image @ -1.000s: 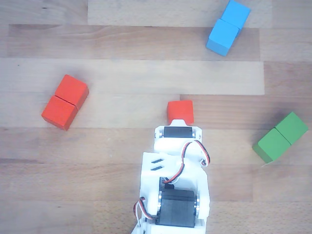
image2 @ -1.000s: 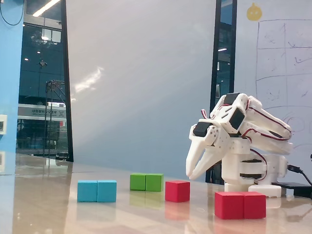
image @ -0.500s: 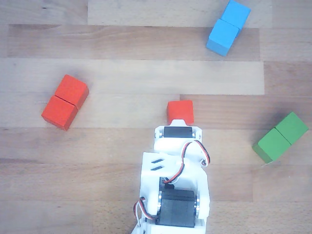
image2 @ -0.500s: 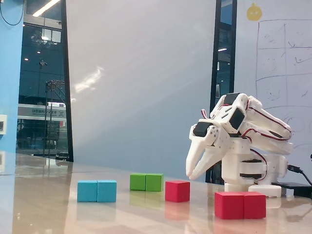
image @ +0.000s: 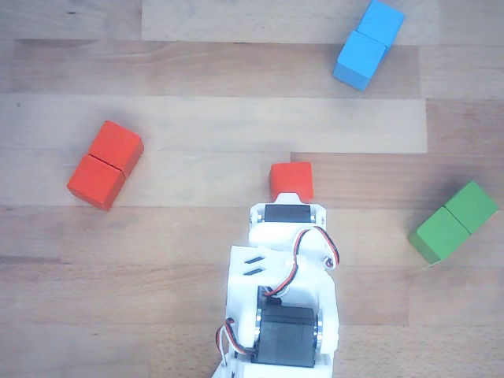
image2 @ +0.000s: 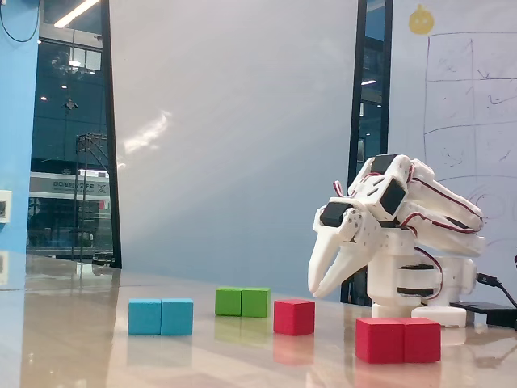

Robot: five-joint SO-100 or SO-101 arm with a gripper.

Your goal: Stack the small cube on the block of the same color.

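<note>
Red-orange and made of wood, the small cube (image2: 293, 316) sits on the pale wooden counter (image: 197, 118), and nothing has changed. I look at the fixed view now and at the two pictures just before it, and they match. My arm has not moved. No block has moved. My fingers (image2: 317, 284) still hang in the air, pointing down, above the small cube and a bit to its right in the fixed view. They are not touching it. They hold nothing. They look closed at the tips.

In the other view, the small cube (image: 291, 180) peeks out just past the front of my white arm (image: 279, 291). My arm hides my fingers there, so I cannot see them in that view.

The long red-orange wooden block with a line across its middle (image2: 398, 339) lies on the counter, near the bottom right of the fixed view. In the other view the same block (image: 105, 164) is off to the left, well apart from the small cube. A long blue block (image: 368, 43) and a long green block (image: 453, 221) lie farther away, and I should leave them alone.

So I think the job has not really begun. I am waiting over the small cube. I judge that I must go down, open, and close on its sides. The stacking comes after that.
</note>
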